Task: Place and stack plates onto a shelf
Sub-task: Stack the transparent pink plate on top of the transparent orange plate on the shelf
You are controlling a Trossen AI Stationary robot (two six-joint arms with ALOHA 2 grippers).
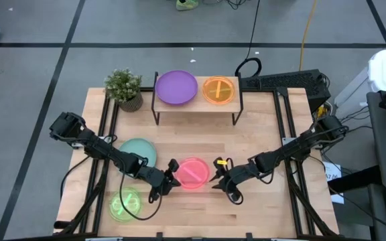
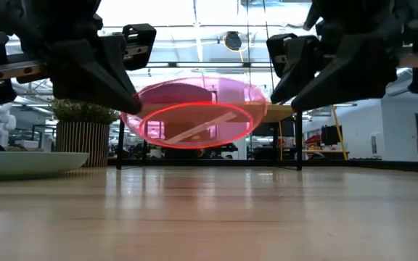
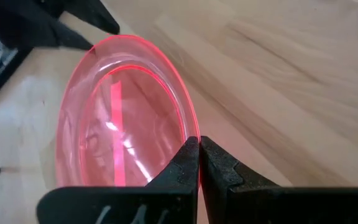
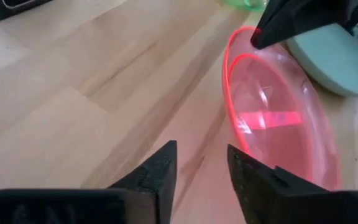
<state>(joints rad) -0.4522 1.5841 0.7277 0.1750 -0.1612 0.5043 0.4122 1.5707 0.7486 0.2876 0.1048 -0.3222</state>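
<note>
Slippage is the danger: left gripper pinches only the pink plate's rim (held clear of the table), while right gripper waits unclenched beside it.

Lighting: bright, even, overhead. Low view: backlit by ceiling lights, arms silhouetted. Pink plate: glowing rim, streak glare.

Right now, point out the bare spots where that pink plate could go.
Shelf: full, with purple plate and orange plate; stacking only. Bare wood lies between the shelf and pink plate, held by left gripper. Crowded by teal plate and green plate.
</note>
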